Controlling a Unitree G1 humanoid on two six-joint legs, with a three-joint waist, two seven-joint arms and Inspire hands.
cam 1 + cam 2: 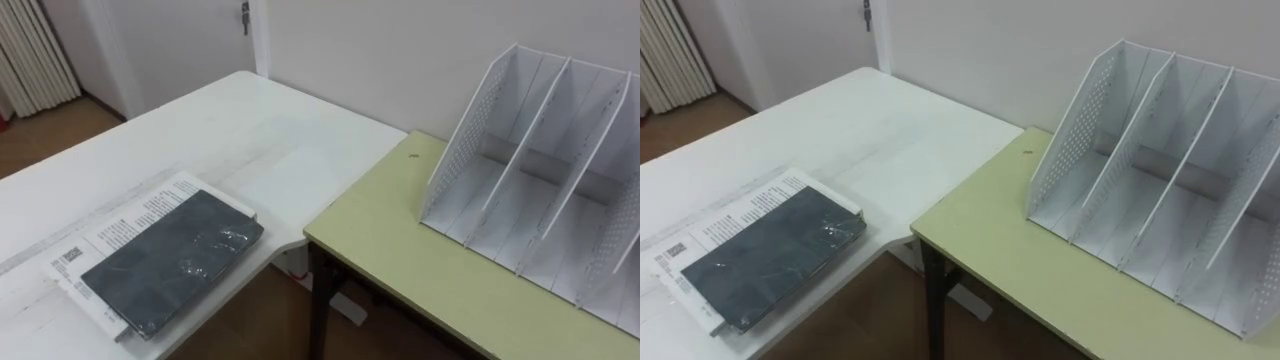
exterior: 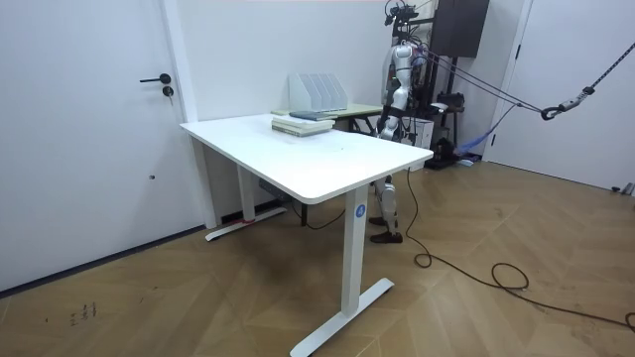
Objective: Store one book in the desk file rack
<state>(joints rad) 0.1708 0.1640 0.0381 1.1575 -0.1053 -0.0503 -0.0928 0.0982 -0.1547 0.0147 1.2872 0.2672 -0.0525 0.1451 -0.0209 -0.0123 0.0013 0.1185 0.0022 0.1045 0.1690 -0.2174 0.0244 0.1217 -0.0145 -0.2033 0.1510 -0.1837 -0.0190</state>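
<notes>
A dark grey book (image 1: 170,262) in shiny wrap lies flat on top of a white printed book (image 1: 128,216), near the front corner of the white table (image 1: 230,130). The white file rack (image 1: 540,190) stands on the green desk (image 1: 400,250) to the right, its upright slots open toward me and holding nothing. In the room view I stand at the far side of the green desk, by the room view's right end of it, facing the rack (image 2: 317,92) and the book stack (image 2: 303,123). My left hand (image 2: 383,127) hangs low at my side, too small to read.
The white table's corner meets the green desk's corner by its dark leg (image 1: 318,300). A white wall runs behind both desks, with a door (image 2: 99,119) at the far left. A dark screen on a stand (image 2: 458,28) is behind me.
</notes>
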